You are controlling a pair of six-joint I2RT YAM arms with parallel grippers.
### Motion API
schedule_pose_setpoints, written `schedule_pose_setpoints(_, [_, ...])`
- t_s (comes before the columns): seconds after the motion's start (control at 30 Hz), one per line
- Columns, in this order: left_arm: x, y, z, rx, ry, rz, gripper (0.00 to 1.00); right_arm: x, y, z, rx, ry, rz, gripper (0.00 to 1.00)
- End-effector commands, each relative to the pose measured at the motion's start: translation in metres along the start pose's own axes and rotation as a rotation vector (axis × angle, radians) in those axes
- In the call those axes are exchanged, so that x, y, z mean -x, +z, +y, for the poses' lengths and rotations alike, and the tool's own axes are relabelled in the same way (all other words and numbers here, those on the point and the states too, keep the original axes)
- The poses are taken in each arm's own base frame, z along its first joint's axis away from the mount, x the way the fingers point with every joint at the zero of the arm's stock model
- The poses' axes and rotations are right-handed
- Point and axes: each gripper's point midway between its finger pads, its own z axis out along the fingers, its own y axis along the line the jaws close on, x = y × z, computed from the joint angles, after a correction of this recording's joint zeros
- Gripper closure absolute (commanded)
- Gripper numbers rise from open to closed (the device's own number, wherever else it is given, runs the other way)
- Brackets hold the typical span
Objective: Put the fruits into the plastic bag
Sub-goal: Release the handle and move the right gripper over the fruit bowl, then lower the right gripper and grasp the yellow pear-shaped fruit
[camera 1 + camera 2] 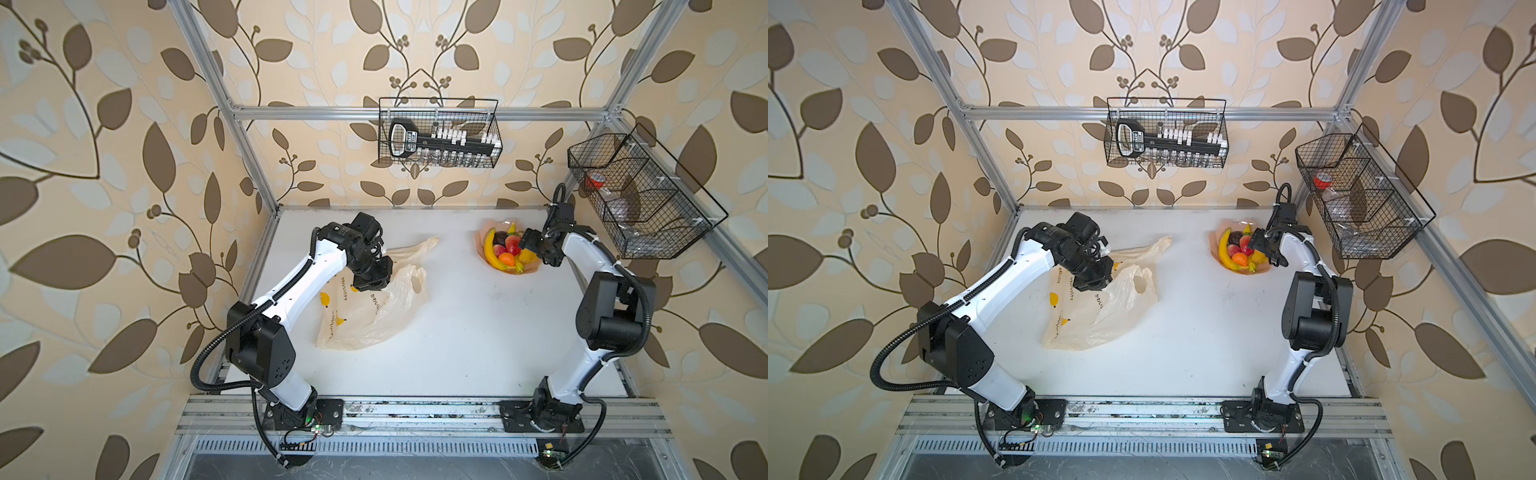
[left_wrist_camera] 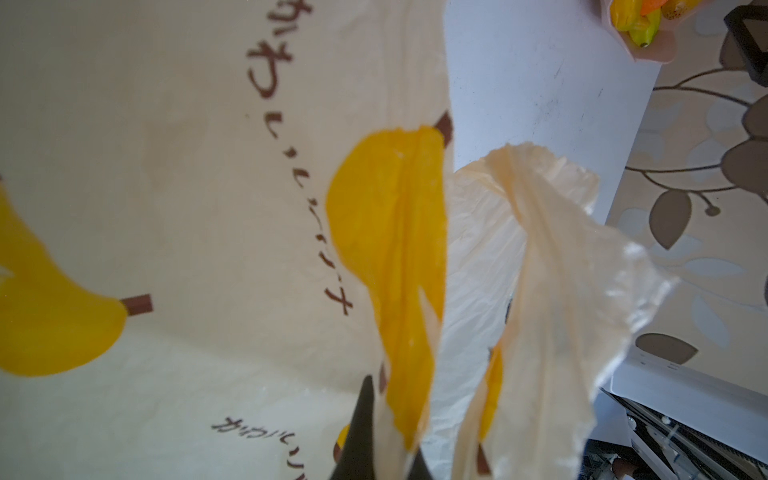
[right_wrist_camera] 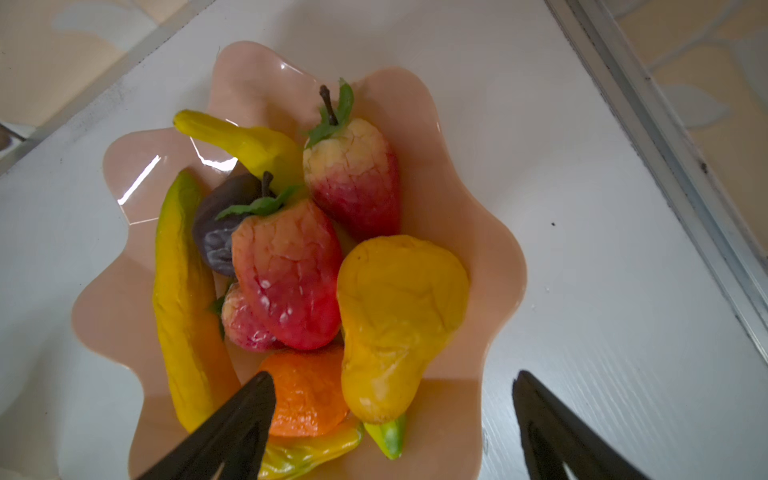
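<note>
My left pincer (image 2: pixel 390 436) is clamped on the plastic bag (image 1: pixel 374 316), left of centre in a top view. My right pincer (image 3: pixel 392 374) gapes empty over the fruits (image 1: pixel 503 250) on the pink plate (image 3: pixel 490 232), upper right.

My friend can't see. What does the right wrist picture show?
Toy fruits sit piled on a wavy pink plate: bananas, strawberries, a yellow pear, an orange and a dark piece. The right tool is open, its tips either side of the pear.

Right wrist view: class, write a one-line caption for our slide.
Open right gripper poised over a pink wavy plate of toy fruits, the yellow pear nearest.
</note>
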Motion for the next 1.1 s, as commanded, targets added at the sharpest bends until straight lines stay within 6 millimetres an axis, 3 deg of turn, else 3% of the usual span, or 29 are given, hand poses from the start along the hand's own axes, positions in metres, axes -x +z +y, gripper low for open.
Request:
schedule_pose_setpoints(0.0, [-0.001, -0.019, -0.016, -0.045, 0.053, -0.037, 1.00, 0.003, 0.010, -0.003, -0.027, -0.021, 0.024, 0.10])
schedule_pose_setpoints(0.2, [-0.002, -0.018, -0.015, -0.041, 0.048, -0.035, 1.00, 0.000, 0.029, -0.007, -0.063, -0.038, 0.061, 0.12])
schedule_pose_setpoints(0.63, [-0.004, -0.020, -0.013, -0.034, 0.045, -0.041, 1.00, -0.001, 0.047, -0.009, -0.085, -0.070, 0.084, 0.19])
schedule_pose_setpoints(1.07, [-0.006, -0.020, -0.012, -0.036, 0.046, -0.046, 1.00, -0.004, 0.037, 0.008, -0.075, -0.138, 0.067, 0.45])
